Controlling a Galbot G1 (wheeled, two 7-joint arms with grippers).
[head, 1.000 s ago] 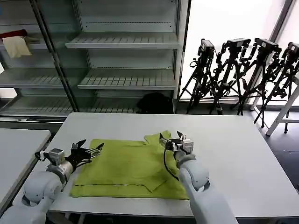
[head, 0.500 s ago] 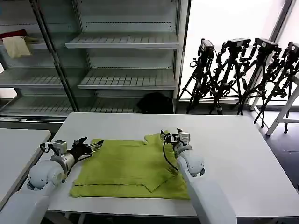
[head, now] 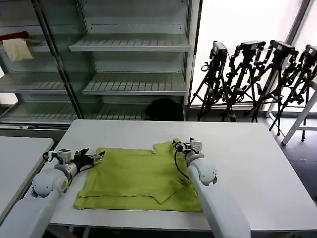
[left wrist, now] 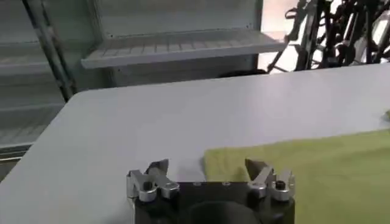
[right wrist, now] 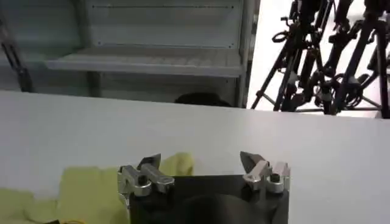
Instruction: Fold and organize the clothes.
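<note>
The clothes, one lime yellow-green T-shirt (head: 131, 176), lie flat on the white table (head: 247, 158) with one sleeve folded in over the body. My left gripper (head: 99, 155) hovers open at the shirt's far left corner. In the left wrist view the left gripper (left wrist: 206, 165) straddles the corner of the shirt (left wrist: 317, 173), with nothing between its fingers. My right gripper (head: 181, 144) is open at the shirt's far right sleeve. In the right wrist view the right gripper (right wrist: 200, 159) is just past the yellow cloth (right wrist: 85, 189), which lies beside one finger.
Metal shelving (head: 133, 44) stands behind the table, with red and cream cloths (head: 17, 45) on an upper left shelf. Camera tripods (head: 257, 74) crowd the back right. A second table (head: 20, 153) is at the left, and a dark bag (head: 166, 109) lies on the floor.
Both arms have drawn away along the shirt. The left gripper shifted to the far left corner, the right one moved a little farther to the sleeve's edge. Both stayed open.
</note>
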